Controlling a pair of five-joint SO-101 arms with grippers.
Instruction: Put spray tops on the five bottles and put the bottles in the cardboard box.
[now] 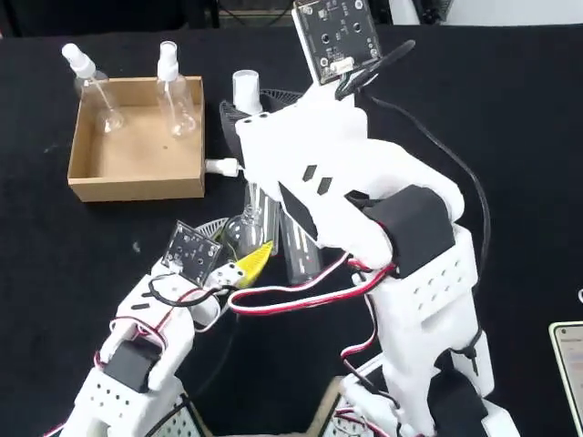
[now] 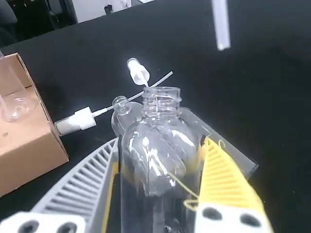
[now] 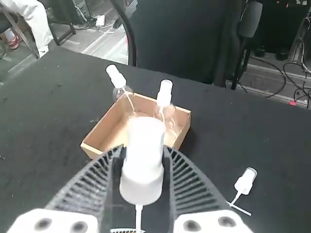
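Note:
My left gripper (image 1: 244,253) is shut on an upright clear bottle (image 2: 155,145) with an open neck, low over the table. My right gripper (image 1: 248,107) is higher up, shut on a white spray top (image 3: 142,162). Its tube (image 2: 221,24) hangs beyond the bottle's mouth. The cardboard box (image 1: 137,187) at the far left holds two capped bottles (image 1: 173,91), (image 1: 96,86). Two loose spray tops (image 2: 77,120), (image 2: 137,72) lie on the black table near a second open bottle (image 2: 121,109) on its side.
The right arm's white body (image 1: 401,246) covers the table's middle. Clear bottle shapes (image 1: 301,241) lie under it. A pale flat object (image 1: 572,360) sits at the right edge. Chairs and cables are on the floor behind the table.

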